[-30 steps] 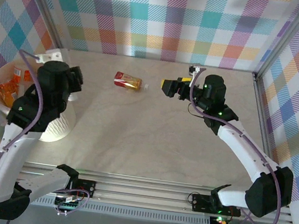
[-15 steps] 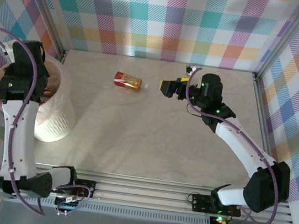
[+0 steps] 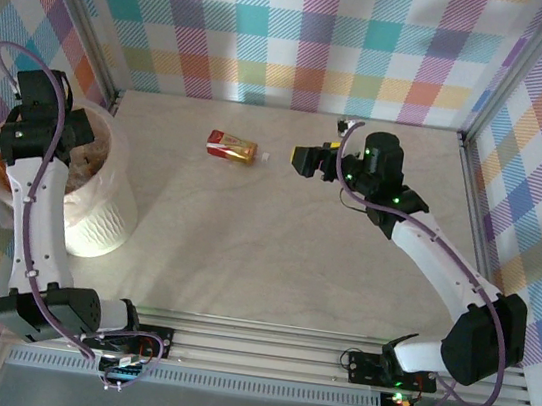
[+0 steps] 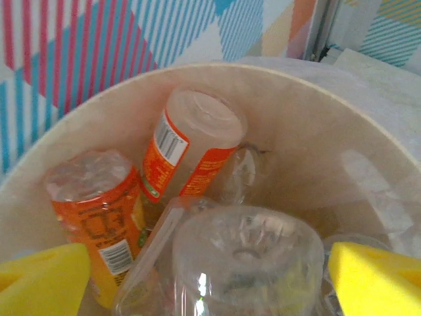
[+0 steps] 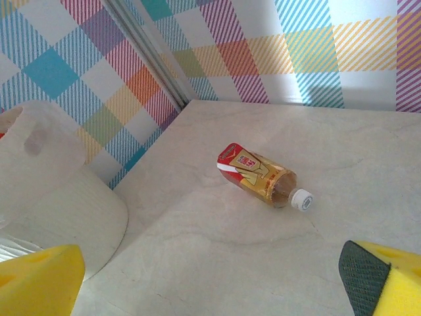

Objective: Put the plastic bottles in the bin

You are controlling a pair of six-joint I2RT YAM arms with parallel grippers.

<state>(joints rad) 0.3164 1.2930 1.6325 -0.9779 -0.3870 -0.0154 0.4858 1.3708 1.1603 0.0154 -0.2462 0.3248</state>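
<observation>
The bin stands at the table's left edge, and my left arm hangs over its mouth. Inside the bin lie several plastic bottles. Two have orange labels. My left gripper is open, and a clear bottle rests loose between its yellow fingers, bottom up. One more bottle with a red and gold label lies on its side on the far table. My right gripper hovers open to its right, facing it. In the right wrist view that bottle lies ahead of the gripper, white cap towards the right.
Checked walls close in the table at the back and on both sides. A metal rail runs along the right edge. The bin's white ribbed wall shows at the left of the right wrist view. Bare tabletop lies between the arms.
My left arm swung from beside the bin to over its mouth. Its gripper opened and let the clear bottle go among the others. The right arm has barely moved.
</observation>
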